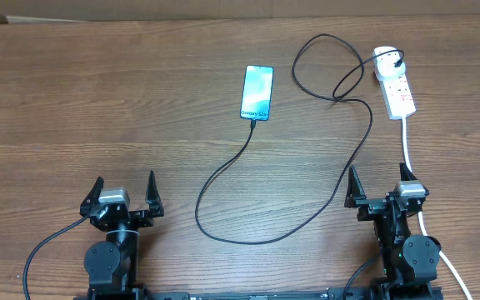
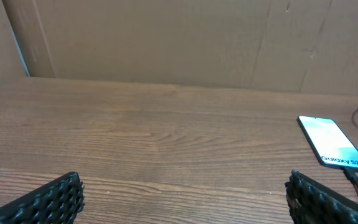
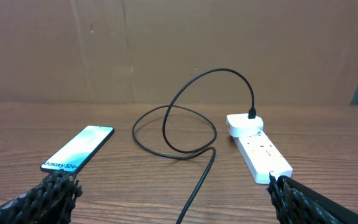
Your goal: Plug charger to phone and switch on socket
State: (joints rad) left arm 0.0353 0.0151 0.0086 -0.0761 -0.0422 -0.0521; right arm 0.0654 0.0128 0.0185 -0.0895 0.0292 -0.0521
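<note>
The left gripper and right gripper are both spread wide, with nothing held. They are parked at the near edge of the table, well apart from the work.

The phone is laid flat at the far middle, screen up and lit. Its near end is turned toward the arms, and the tip of the charger is seen meeting it there, so the plugging is judged done. From there the cable is trailed in a long slack bend toward the arms, then back up through a loop to the adapter, which is seated in the socket at the far right.

Whether the switch is on cannot be told. That step is judged best suited to the right gripper. The loop beside the socket could be snagged on the approach. The socket's white cord is run close past the right arm.
</note>
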